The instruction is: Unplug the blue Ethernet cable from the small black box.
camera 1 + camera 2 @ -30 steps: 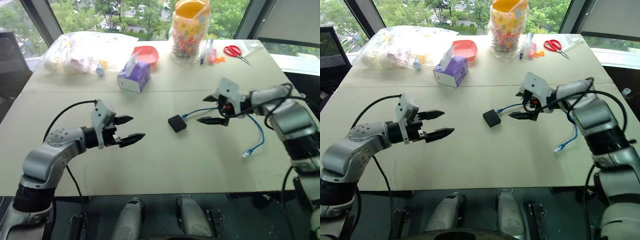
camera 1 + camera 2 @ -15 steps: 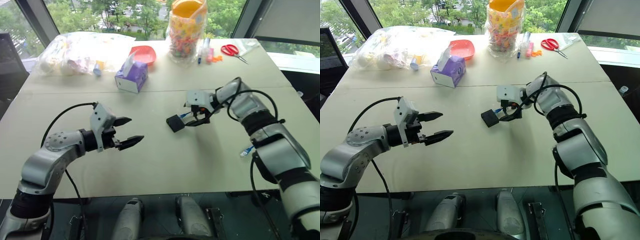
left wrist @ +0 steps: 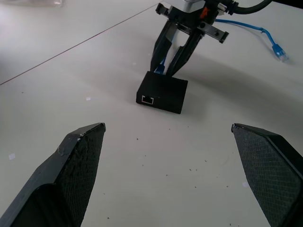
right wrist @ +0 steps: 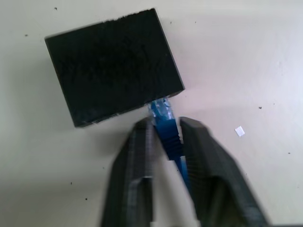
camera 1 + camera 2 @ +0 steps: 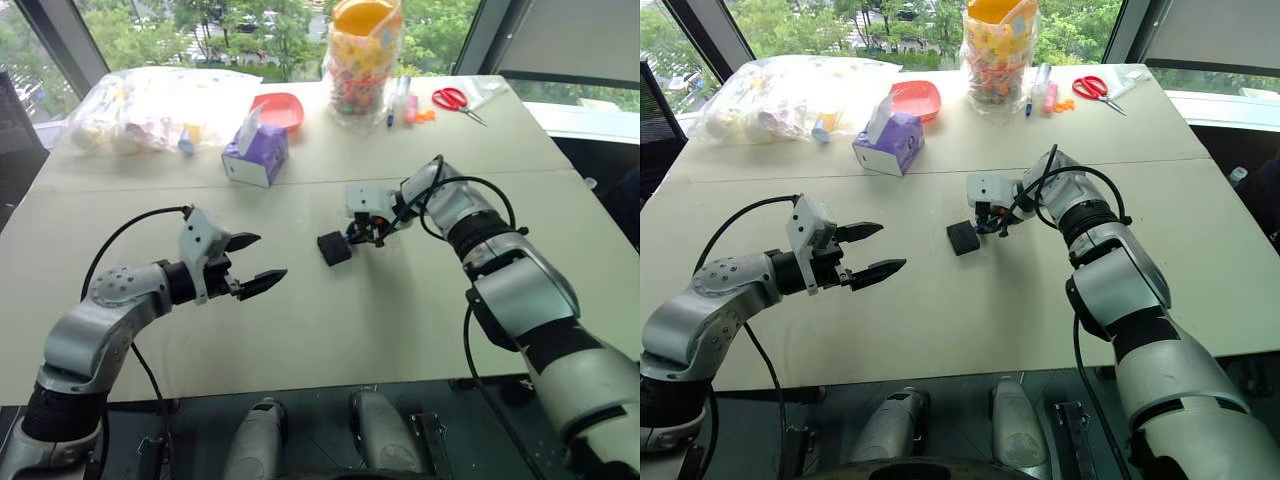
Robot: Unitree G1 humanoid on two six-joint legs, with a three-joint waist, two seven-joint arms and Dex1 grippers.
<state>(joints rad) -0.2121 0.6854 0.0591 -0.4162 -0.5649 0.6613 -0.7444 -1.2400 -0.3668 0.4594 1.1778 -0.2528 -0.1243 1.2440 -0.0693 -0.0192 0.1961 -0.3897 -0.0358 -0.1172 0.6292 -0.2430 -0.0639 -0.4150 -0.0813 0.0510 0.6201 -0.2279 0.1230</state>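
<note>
Two tools are at work over the desk. My right tool points down at the middle of the desk, its fingers pinching the blue Ethernet cable just behind its plug. The plug sits in a side port of the small black box, which lies flat on the desk. From the pinch, the cable runs back under my right arm to a loose plug lying on the desk. My left tool hovers level above the desk, well apart from the box, with its fingers spread wide. A purple tissue box stands toward the far side.
</note>
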